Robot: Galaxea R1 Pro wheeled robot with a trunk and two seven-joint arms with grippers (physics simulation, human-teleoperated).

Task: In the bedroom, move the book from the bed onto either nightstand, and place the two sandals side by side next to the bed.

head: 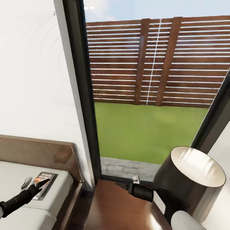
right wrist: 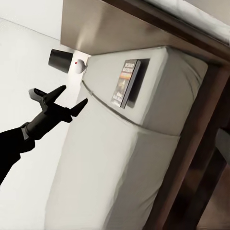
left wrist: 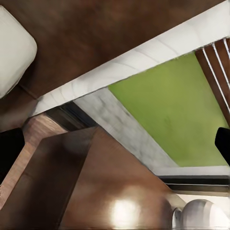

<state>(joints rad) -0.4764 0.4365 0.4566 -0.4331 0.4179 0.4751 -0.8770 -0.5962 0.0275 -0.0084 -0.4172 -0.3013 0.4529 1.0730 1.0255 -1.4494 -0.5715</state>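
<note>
The book lies flat on the pale mattress of the bed, near the corner by the dark headboard. It is also seen in the right wrist view, as the book. My left gripper hovers open well above the mattress, clear of the book. From the right wrist camera the same left gripper has spread jaws with nothing between them. My right gripper hangs over the glossy brown nightstand, pointing toward the bed, with its fingers unclear. The sandals are out of view.
A tall dark-framed window with fence and grass stands behind the nightstand. A lamp with a dark metallic shade stands at the right, close to my right arm. The nightstand top and wood floor appear in the left wrist view.
</note>
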